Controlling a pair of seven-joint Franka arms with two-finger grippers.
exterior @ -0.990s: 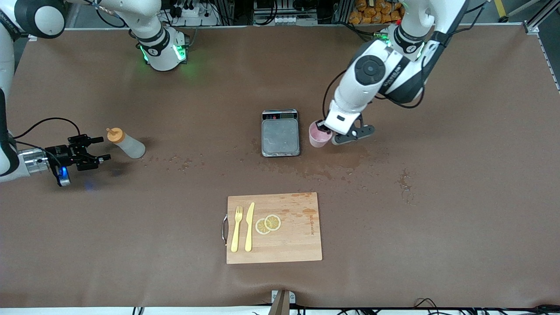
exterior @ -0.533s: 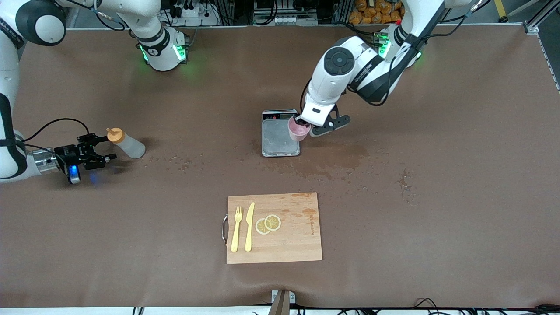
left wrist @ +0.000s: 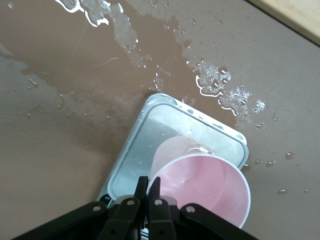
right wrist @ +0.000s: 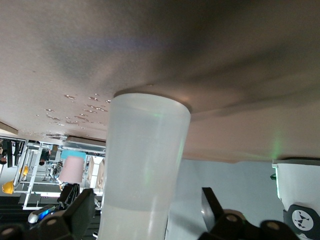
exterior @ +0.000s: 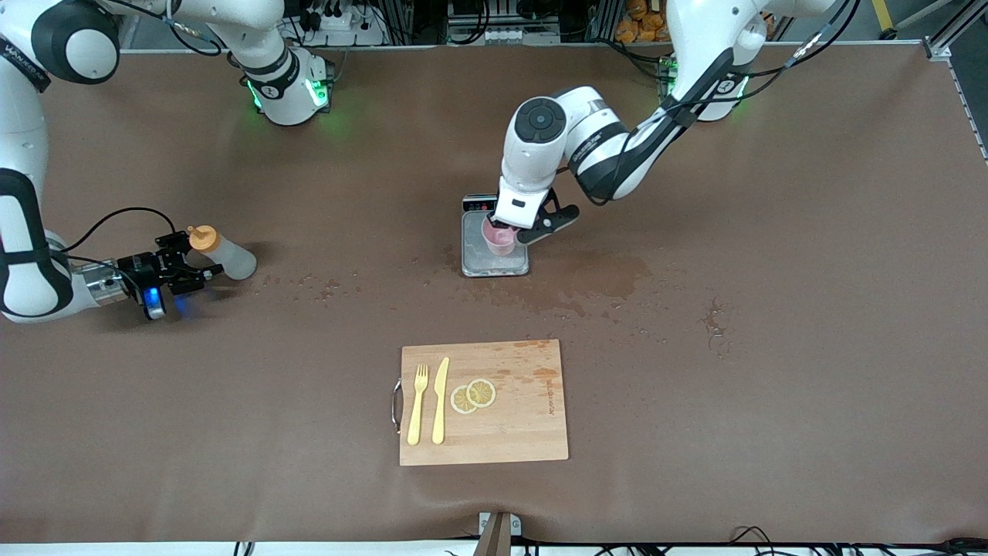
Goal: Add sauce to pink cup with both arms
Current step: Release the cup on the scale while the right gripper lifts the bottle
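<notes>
The pink cup (exterior: 499, 238) (left wrist: 200, 185) is over the platform of the small scale (exterior: 480, 261) (left wrist: 150, 135); I cannot tell if its base touches. My left gripper (exterior: 515, 232) (left wrist: 148, 182) is shut on the cup's rim, one finger inside and one outside. The sauce bottle (exterior: 225, 256) (right wrist: 145, 165), whitish with an orange cap, stands toward the right arm's end of the table. My right gripper (exterior: 202, 256) (right wrist: 147, 197) is open with a finger on each side of the bottle's body; a gap shows beside one finger.
A wooden cutting board (exterior: 525, 432) with a yellow fork (exterior: 417, 405), knife (exterior: 440, 401) and lemon slices (exterior: 473, 395) lies nearer the front camera than the scale. Wet patches (exterior: 594, 282) spread on the brown table beside the scale.
My left gripper carried the pink cup from beside the scale to over its platform. My right gripper slid forward until its fingers straddle the sauce bottle.
</notes>
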